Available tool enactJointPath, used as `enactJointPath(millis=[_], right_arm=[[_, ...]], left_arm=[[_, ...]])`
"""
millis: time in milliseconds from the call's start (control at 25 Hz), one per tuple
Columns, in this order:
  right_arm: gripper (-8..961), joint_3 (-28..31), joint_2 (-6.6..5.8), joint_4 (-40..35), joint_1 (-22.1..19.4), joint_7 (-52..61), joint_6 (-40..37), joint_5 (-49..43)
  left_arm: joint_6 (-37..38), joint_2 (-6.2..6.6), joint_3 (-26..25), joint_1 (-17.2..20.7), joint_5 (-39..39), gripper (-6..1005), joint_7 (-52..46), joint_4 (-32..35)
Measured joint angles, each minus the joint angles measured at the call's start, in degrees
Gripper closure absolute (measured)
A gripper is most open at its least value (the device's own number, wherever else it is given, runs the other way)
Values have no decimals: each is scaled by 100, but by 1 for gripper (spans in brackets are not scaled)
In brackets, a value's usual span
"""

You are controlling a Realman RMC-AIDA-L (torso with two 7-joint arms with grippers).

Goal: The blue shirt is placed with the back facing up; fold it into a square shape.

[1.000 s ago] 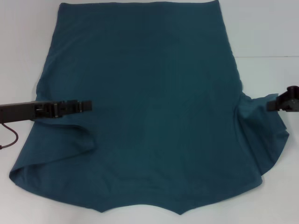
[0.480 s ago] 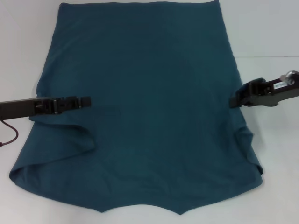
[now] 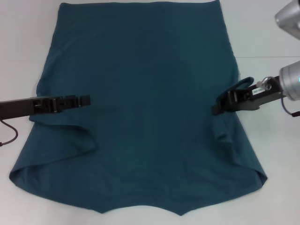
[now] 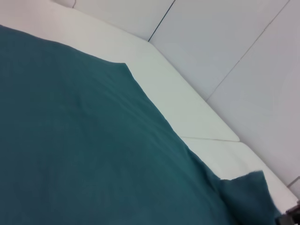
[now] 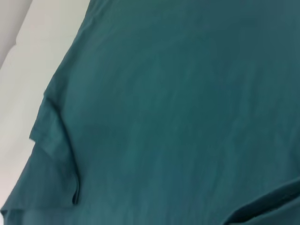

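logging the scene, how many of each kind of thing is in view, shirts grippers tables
blue shirt: 1
grippers: 2, left gripper and right gripper, both over the shirt's side edges
white table: 1
Total: 4

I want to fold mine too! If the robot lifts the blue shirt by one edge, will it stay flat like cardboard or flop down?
Probably flop. The blue shirt already curls into a soft fold where the right gripper carries its sleeve inward. Wrinkles near the left gripper suggest thin, light cloth that drapes and bunches.
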Motion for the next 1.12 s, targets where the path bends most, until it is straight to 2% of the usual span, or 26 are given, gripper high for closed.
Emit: enactJointPath(millis=[120,280,480,680,920,1040,1120], right_arm=[[896,-56,63,30,41,-21,63,13],[893,-24,76,90,55,-44,93,35],[662,27,18,89,-19,-217,-78,181],[552,42,-75,95,-139,-311,-162,436],[419,42,-98,101,-218,-304,-168,476],[265,41,-98,101,-236,-312,-178,478],[266,40,-97,101,-257,-330,-192,509]], left_arm=[[-9,5,0,8,-66,372,0,-3],[-14,6,0,26,-89,372,0,-6],[-7,25,-85,57,-208,372,-88,-13],[43,41,-214,68,-281,372,-131,-19],[59,43,-219,77,-294,371,-138,-41],[62,46,-220,77,-294,371,-192,-41],[65,77,-219,114,-294,371,-393,-41]])
